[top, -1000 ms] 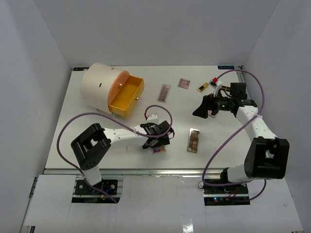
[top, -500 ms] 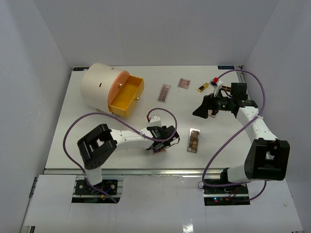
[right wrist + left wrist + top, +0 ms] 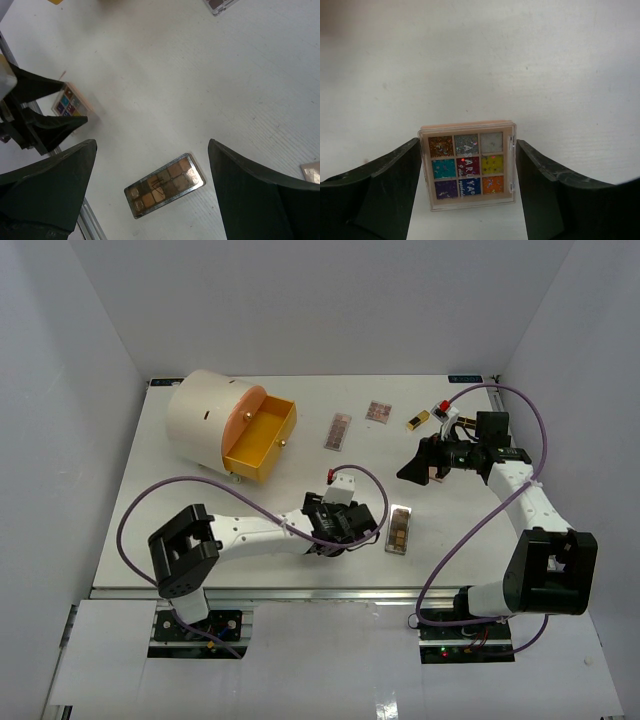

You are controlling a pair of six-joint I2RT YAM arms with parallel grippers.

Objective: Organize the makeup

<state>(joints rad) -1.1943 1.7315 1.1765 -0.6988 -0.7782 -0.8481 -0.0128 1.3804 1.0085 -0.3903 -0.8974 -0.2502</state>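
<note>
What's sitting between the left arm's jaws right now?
A square nine-colour eyeshadow palette, held above the table, the jaws closed against its two sides; the left wrist view shows it.

We see two arms, the left arm (image 3: 250, 530) and the right arm (image 3: 527, 502), each made of white links joined by chunky black housings. A purple cable (image 3: 178, 479) runs along each one in a wide loop, and each rises from a dark base plate (image 3: 190, 627) studded with small lights. Our wrist views show matte black, wedge-shaped fingers (image 3: 390, 185) with smooth, flat inner faces.
</note>
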